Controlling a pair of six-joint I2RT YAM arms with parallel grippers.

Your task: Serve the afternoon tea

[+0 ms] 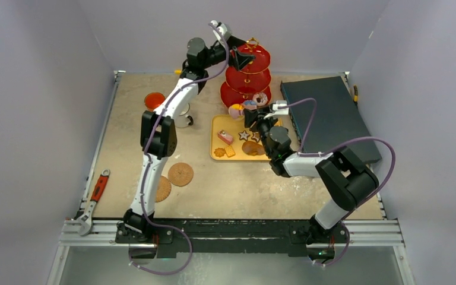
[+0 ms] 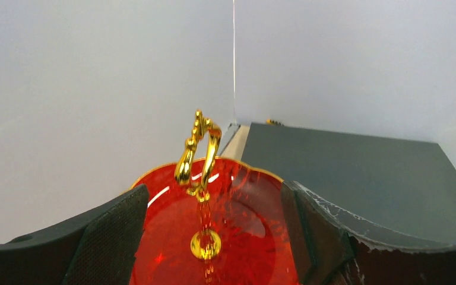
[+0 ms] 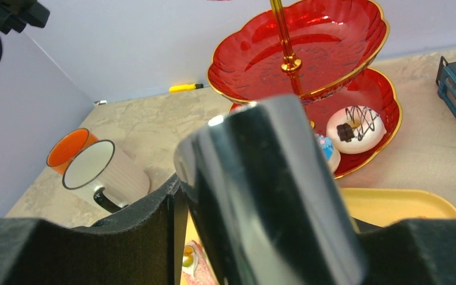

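The red three-tier stand (image 1: pixel 248 76) stands at the back of the table. My left gripper (image 2: pixel 214 237) is open over its top plate (image 2: pixel 255 225), one jaw on each side of the gold handle (image 2: pixel 199 151) without touching it. My right gripper (image 3: pixel 273 237) is shut on the metal tongs (image 3: pixel 273 196), low beside the stand's bottom tier. That tier holds a white drizzled doughnut (image 3: pixel 355 127) and a blue pastry (image 3: pixel 328 148). A round pink-and-yellow pastry (image 1: pixel 236 110) lies at the tongs' tip. The orange mug (image 3: pixel 68 145) and white mug (image 3: pixel 104 172) stand left.
The yellow tray (image 1: pixel 217 127) in front of the stand carries several biscuits and a pink pastry (image 1: pixel 225 137). A dark flat box (image 1: pixel 326 116) lies at the right. Two cork coasters (image 1: pixel 180 174) and a red-handled wrench (image 1: pixel 95 199) lie at the near left.
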